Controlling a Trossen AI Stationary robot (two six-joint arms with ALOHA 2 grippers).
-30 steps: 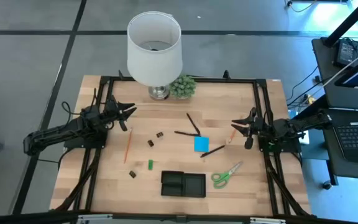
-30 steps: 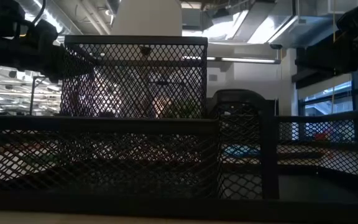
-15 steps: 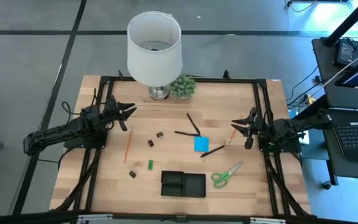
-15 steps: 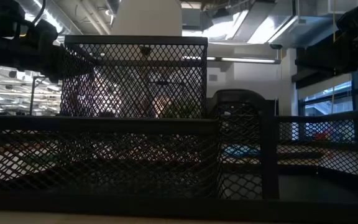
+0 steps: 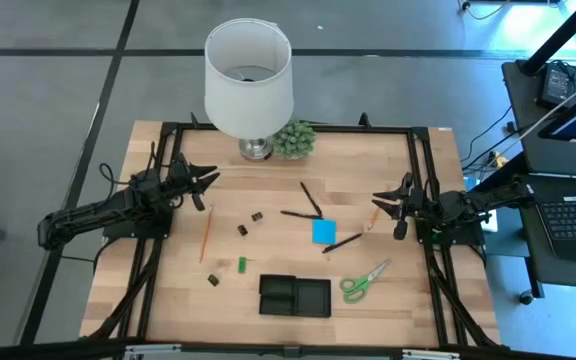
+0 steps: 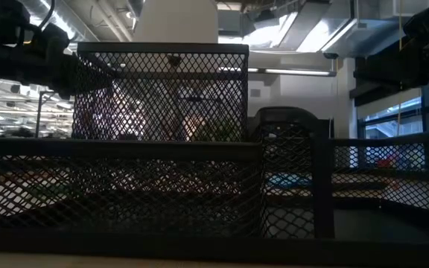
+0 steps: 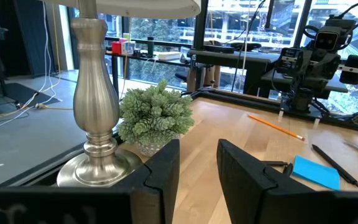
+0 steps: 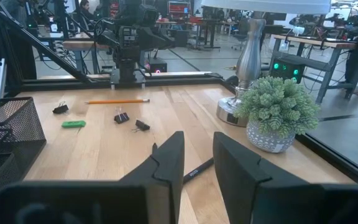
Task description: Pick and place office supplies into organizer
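On pale wood (image 5: 268, 245), black mesh organizer (image 5: 295, 296)

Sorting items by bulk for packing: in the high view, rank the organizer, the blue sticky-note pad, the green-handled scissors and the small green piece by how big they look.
1. organizer
2. green-handled scissors
3. blue sticky-note pad
4. small green piece

All lie flat on the table, so nearness to the camera hardly skews this.

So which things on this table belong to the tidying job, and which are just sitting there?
Job:
organizer
scissors
blue pad
black pens
orange pencil
wooden pencil
clips
green piece

Just there:
lamp
plant

Both grippers, left and right, are open and empty.
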